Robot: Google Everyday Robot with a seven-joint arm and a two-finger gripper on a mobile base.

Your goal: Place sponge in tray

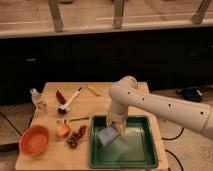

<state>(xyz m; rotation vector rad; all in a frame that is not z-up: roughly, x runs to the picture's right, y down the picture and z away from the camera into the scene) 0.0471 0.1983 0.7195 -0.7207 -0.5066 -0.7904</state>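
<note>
The dark-green tray (146, 152) lies at the front right of the wooden table. The pale grey-blue sponge (107, 135) is over the tray's left part, tilted, at the tip of my gripper (116, 131). The gripper reaches down from the white arm (150, 102), which comes in from the right, and appears closed on the sponge's upper right edge. I cannot tell whether the sponge touches the tray floor.
A round orange bowl (34, 140) sits front left. A white-handled dish brush (69, 100), a clear bottle (37, 99), a yellow item (93, 90), a red item (60, 96), an orange fruit (63, 130) and dark grapes (76, 137) lie left of the tray.
</note>
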